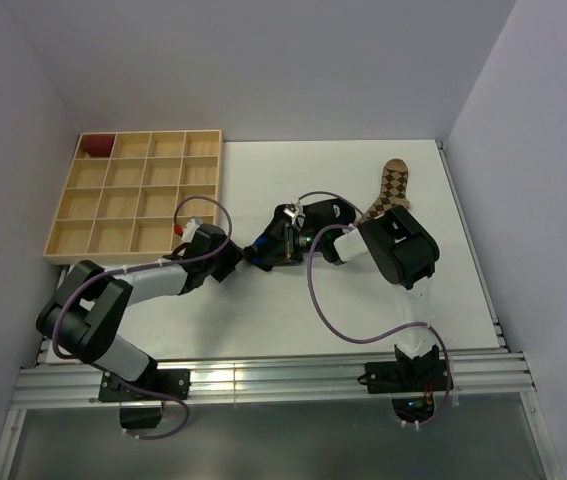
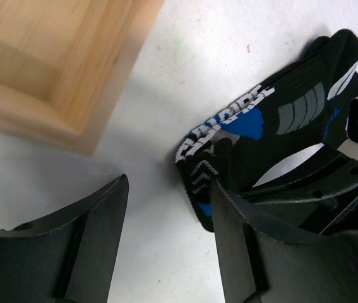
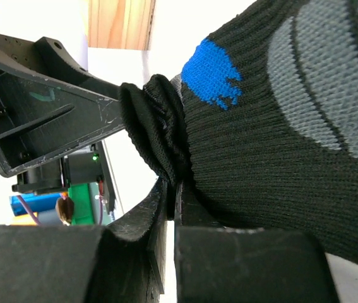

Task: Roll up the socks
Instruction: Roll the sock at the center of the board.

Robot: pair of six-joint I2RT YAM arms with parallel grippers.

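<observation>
Black sock [image 2: 261,120] with blue and grey marks lies bunched mid-table [image 1: 363,300], near the wooden tray [image 1: 133,235] corner. Your right arm reaches left across the table, and the right gripper [image 3: 171,196] is clamped on a fold of it. Your left gripper [image 2: 169,189] sits low just beside the cuff, fingers spread, holding nothing. A brown diamond-patterned sock [image 1: 393,188] lies well apart, far right.

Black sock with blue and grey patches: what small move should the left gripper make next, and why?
Probably slide the left gripper sideways until the black sock with blue and grey patches lies between its open fingers. The right gripper is shut on the knitted fabric, but the left one's gap holds only white table; the sock's edge sits beside one finger.
</observation>
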